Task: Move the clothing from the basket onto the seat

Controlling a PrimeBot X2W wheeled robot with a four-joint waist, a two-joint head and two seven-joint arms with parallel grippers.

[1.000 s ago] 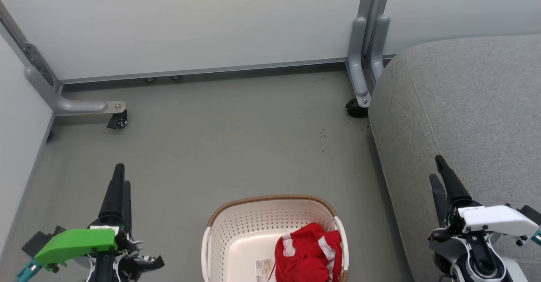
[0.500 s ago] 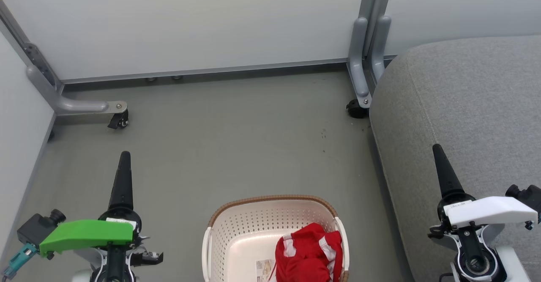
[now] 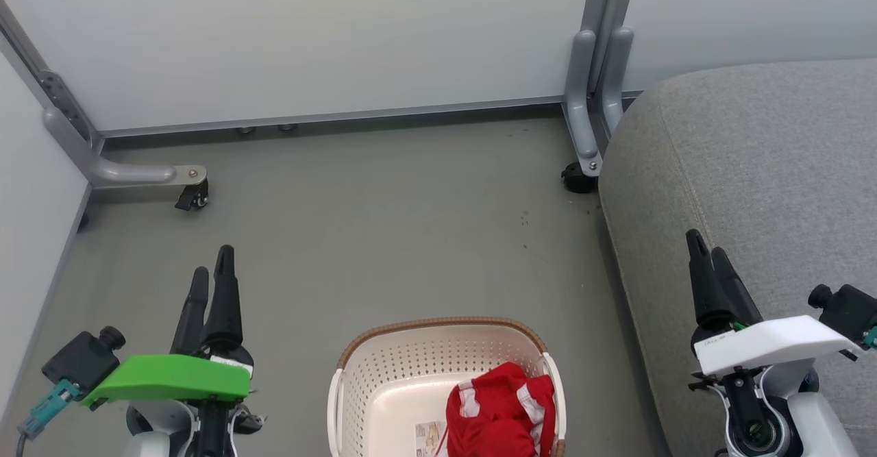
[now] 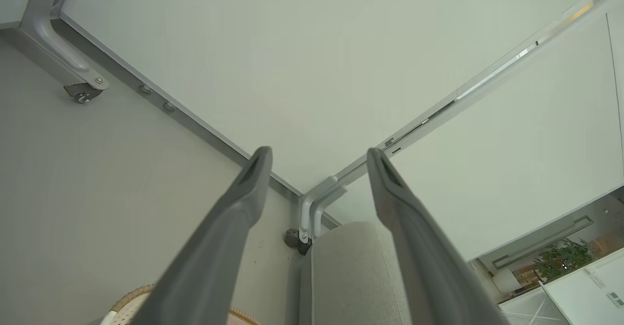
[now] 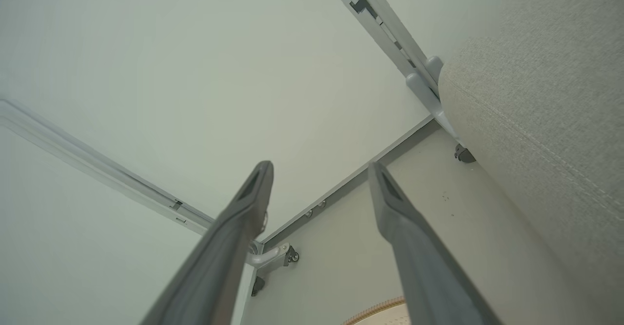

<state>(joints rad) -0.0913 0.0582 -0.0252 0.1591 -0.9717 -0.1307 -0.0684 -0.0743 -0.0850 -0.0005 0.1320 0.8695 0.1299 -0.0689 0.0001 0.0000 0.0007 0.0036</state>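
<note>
At the lower left of the head view the left gripper hangs above the grey floor, its jaws fully parted with nothing between them, as its wrist view confirms. At the bottom centre sits the basket, cut off by the frame's lower edge. The clothing lies bunched in a red heap against its right-hand wall, beside a paper label. The seat takes up the right side and carries no red fabric, so the job looks to be at its start. At the lower right the right gripper hovers over the seat's near edge, jaws likewise apart and empty. The step in hand seems to be the reach into the basket. The right arm is nearer the heap. It would do well to swing inward, descend clear of the brown rim, sink its fingers into the thick folds rather than a loose edge, and close firmly before lifting.
</note>
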